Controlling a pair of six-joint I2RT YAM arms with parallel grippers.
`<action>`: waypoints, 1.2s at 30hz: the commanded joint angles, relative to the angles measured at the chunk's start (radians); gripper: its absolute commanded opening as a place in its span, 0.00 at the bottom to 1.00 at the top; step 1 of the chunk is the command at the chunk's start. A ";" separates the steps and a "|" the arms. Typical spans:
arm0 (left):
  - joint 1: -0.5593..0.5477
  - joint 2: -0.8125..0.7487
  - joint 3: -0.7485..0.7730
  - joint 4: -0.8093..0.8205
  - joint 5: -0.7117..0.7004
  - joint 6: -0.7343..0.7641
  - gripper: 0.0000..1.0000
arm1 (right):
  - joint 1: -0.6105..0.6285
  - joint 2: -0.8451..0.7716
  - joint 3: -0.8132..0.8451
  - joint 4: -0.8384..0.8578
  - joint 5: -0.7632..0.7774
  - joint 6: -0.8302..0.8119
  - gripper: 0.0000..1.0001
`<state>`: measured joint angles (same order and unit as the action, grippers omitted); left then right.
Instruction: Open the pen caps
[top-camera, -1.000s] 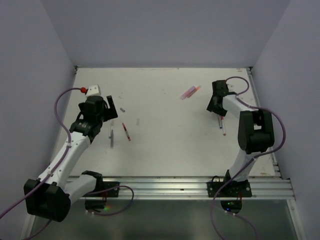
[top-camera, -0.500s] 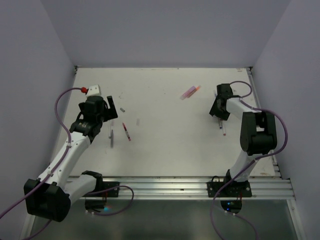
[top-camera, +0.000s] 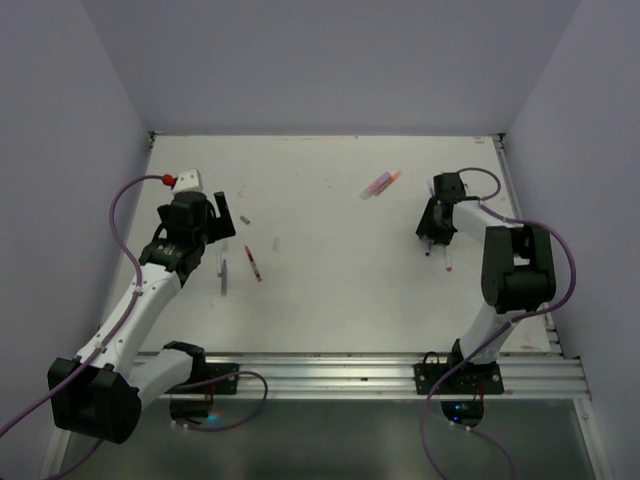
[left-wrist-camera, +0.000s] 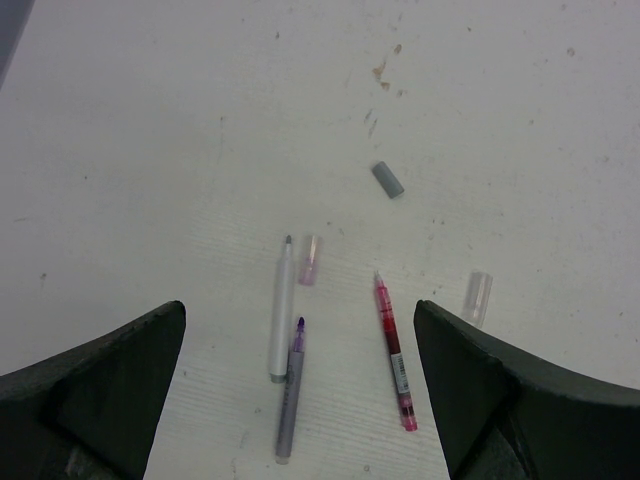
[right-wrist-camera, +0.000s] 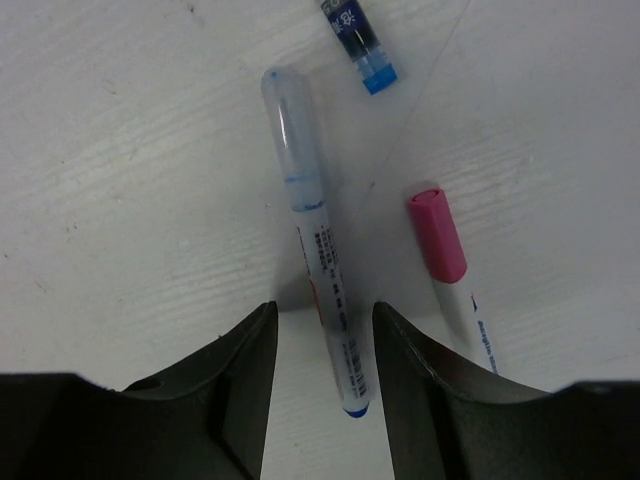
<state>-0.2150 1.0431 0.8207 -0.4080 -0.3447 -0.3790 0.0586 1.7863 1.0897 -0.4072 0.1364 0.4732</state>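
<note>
Your right fingers (right-wrist-camera: 232, 400) straddle the capped blue pen (right-wrist-camera: 325, 270) on the desk (right-wrist-camera: 110, 200) at right, not yet touching; left fingers (left-wrist-camera: 100, 390) gape empty. Close on the barrel, then pull its clear cap (right-wrist-camera: 285, 130).

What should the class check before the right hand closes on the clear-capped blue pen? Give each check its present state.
1. Pen between the fingers: ok. The clear-capped blue pen lies between the fingers of the right hand.
2. Cap in place: ok. The clear cap sits on the pen, beyond the fingers.
3. Neighbour out of the way: ok. The pink-capped pen lies outside the fingers, apart from the blue one.
4. Grip made: not ok. A gap shows beside the pen.
5. Other hand free: ok. The left hand is open, holding nothing.
</note>
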 joint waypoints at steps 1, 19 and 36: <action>0.009 -0.002 -0.003 0.035 0.003 0.022 1.00 | 0.004 -0.044 -0.016 -0.008 -0.055 -0.031 0.46; 0.009 0.002 -0.009 0.041 0.021 0.022 1.00 | 0.049 -0.031 -0.001 -0.071 0.005 -0.096 0.35; 0.009 0.015 0.021 0.155 0.486 -0.167 1.00 | 0.404 -0.263 -0.111 0.160 -0.112 -0.081 0.00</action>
<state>-0.2115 1.0584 0.8036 -0.3401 -0.0368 -0.4454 0.3691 1.6497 1.0050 -0.3813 0.0902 0.3588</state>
